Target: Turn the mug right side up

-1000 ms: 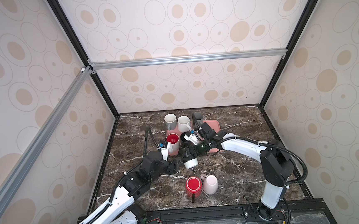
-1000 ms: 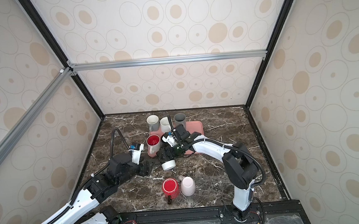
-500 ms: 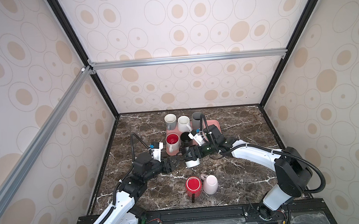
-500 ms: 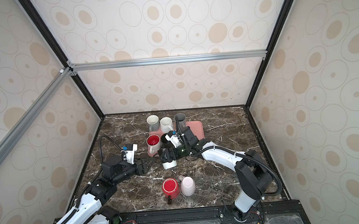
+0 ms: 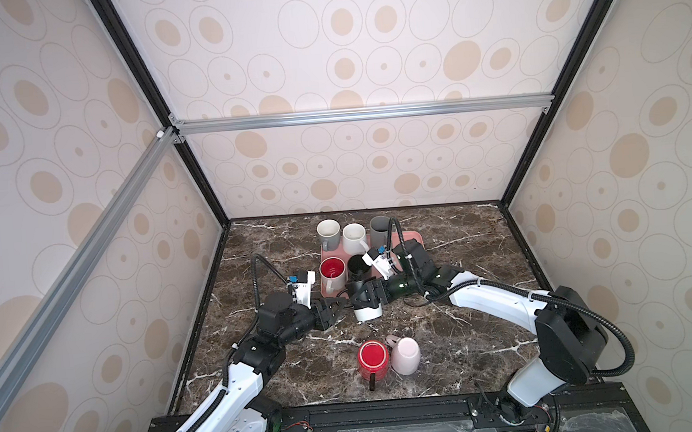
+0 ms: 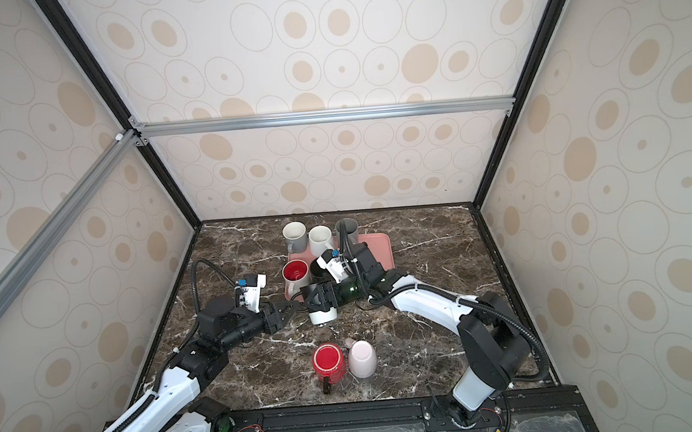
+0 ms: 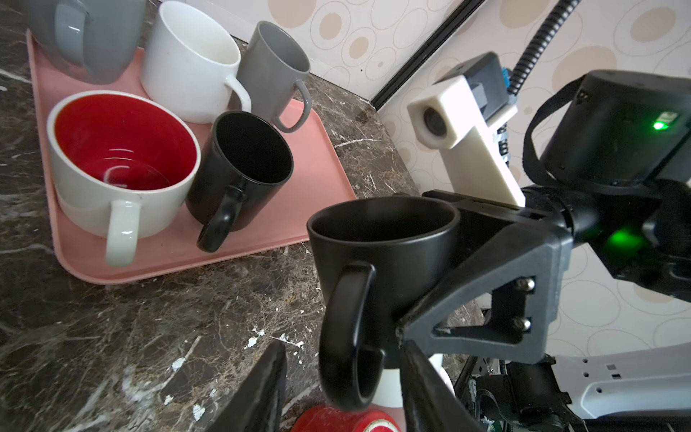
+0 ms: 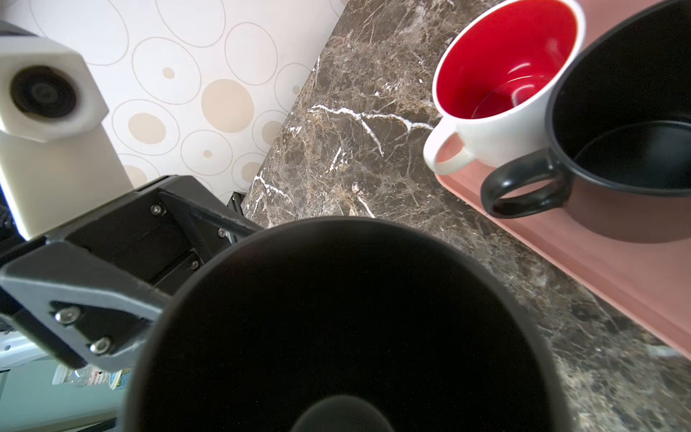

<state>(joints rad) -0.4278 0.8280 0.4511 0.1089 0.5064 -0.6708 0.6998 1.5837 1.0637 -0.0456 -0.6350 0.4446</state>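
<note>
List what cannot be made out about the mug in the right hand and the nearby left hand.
Held mug base: mostly behind its handle in the left wrist view, too small in both top views; table contact unclear.
Left hand tips: in view near the left wrist view's lower edge; handle contact unclear.
Right hand far finger: behind the mug in the left wrist view.
</note>
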